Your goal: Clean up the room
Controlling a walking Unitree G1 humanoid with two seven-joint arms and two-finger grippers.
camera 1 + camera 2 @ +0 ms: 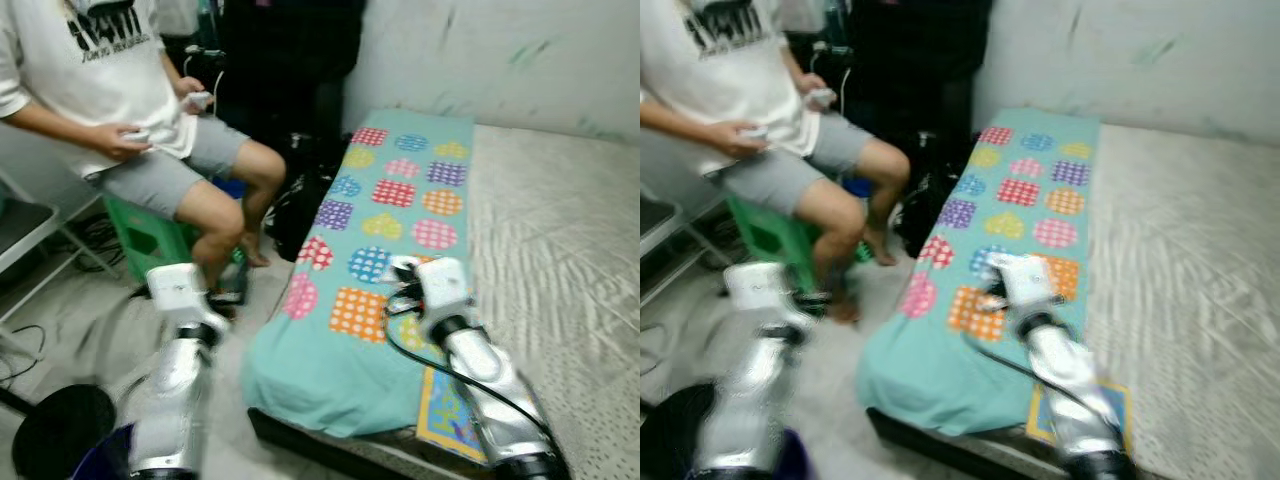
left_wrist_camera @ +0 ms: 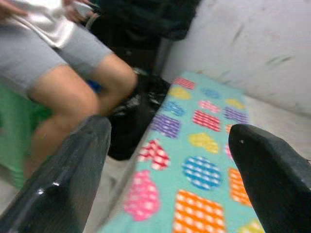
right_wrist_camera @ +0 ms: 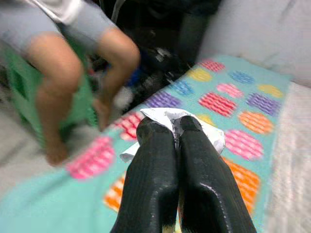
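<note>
A crumpled white paper point(image 3: 206, 132) is pinched at the tips of my right gripper point(image 3: 171, 127), which is shut on it. It hangs well above a teal blanket point(image 1: 400, 160) patterned with coloured dots, hearts and squares, spread along the bed's left side. In the left eye view the paper point(image 1: 402, 266) shows ahead of the right wrist. My left gripper point(image 2: 167, 133) stands open with nothing between its fingers, held over the floor beside the bed, near a seated person's legs point(image 2: 73, 92).
A person point(image 1: 130, 110) sits on a green stool point(image 1: 150, 240) left of the bed, holding small devices. A black bag point(image 1: 300, 210) lies between the stool and the bed. Bare grey mattress point(image 1: 560, 250) stretches right. A black round object point(image 1: 60, 430) sits near my left arm.
</note>
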